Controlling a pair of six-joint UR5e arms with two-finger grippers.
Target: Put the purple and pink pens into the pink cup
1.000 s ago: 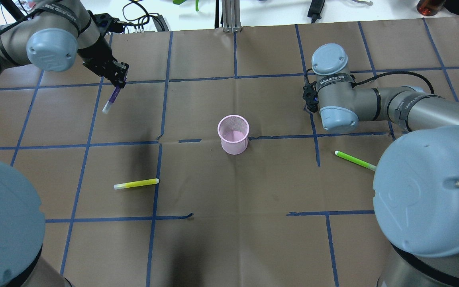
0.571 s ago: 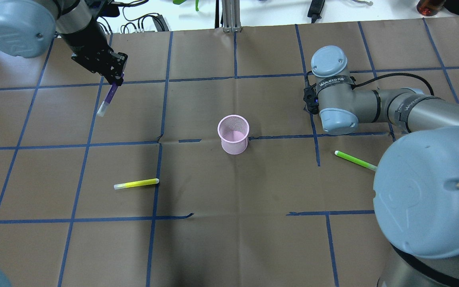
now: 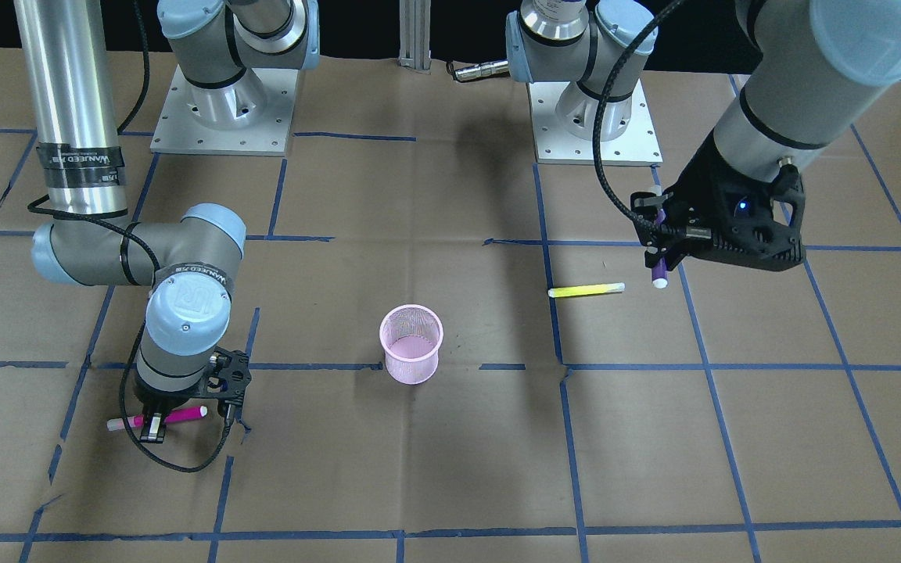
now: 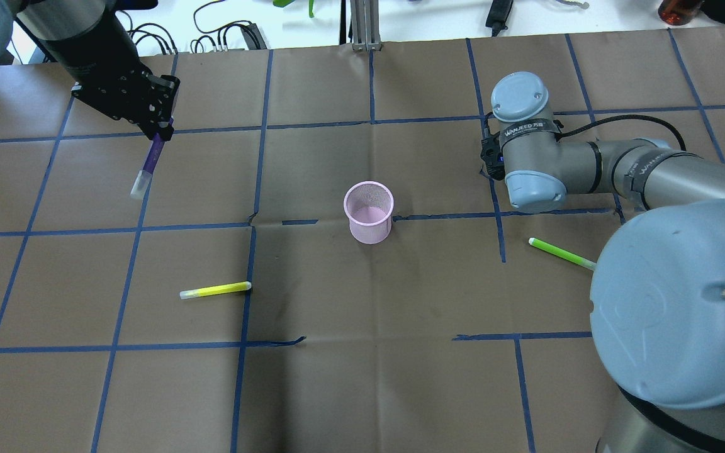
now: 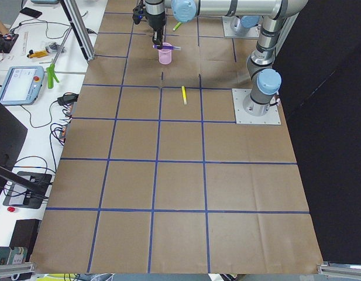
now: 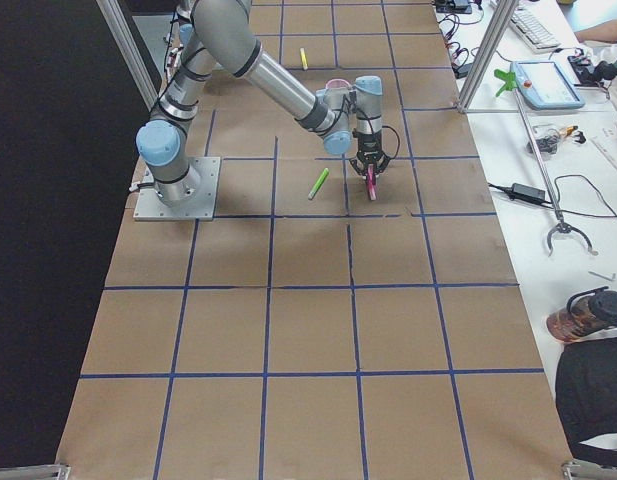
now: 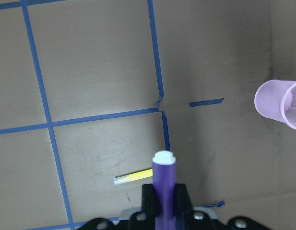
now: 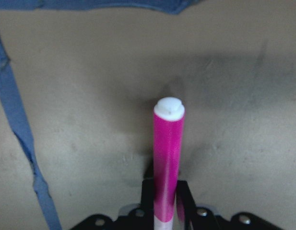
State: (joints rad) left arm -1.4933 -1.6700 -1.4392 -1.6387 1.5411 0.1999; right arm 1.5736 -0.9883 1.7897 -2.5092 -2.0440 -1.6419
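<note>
Table [image 4: 400, 390] covered in brown paper with blue tape grid [image 4: 148, 346], white bench [image 5: 43, 117] alongside with tablet [image 5: 19, 85] and cables [image 5: 58, 133], aluminium post [image 4: 360, 25] at far edge, black backdrop [image 5: 332, 117] on the other side, even light.

Bright, even overhead light throws soft shadows on the brown table [image 4: 400, 377], and the close-up pink pen [image 8: 168, 158] looks slightly blurred, perhaps out of focus.
</note>
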